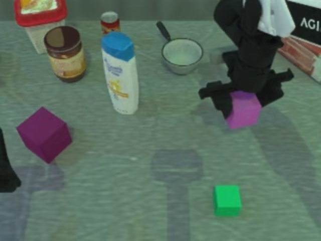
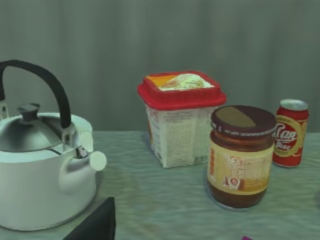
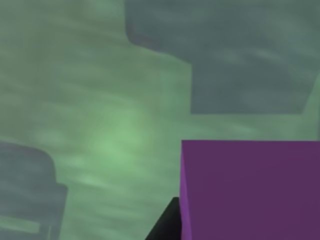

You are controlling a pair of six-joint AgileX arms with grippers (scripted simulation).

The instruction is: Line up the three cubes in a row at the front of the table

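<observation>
My right gripper (image 1: pixel 239 100) is shut on the medium light pinkish-purple cube (image 1: pixel 244 110) and holds it above the table (image 1: pixel 150 145) at the right middle. The right wrist view shows that cube (image 3: pixel 250 190) close up with one dark finger (image 3: pixel 167 225) against its side and the cloth far below. The large dark magenta-purple cube (image 1: pixel 44 134) sits at the left middle; a corner of it (image 2: pixel 246 238) shows in the left wrist view. Near the front right lies the small green cube (image 1: pixel 227 200). My left gripper (image 1: pixel 6 175) is parked at the left edge, open, one finger (image 2: pixel 97 225) showing.
Along the back stand a red-lidded tub (image 1: pixel 40 15), a brown jar (image 1: pixel 65 52), a red can (image 1: pixel 110 21), a white bottle with a blue cap (image 1: pixel 120 73) and a small pan (image 1: pixel 181 54). Books (image 1: pixel 306 50) lie back right. A kettle (image 2: pixel 40 170) stands back left.
</observation>
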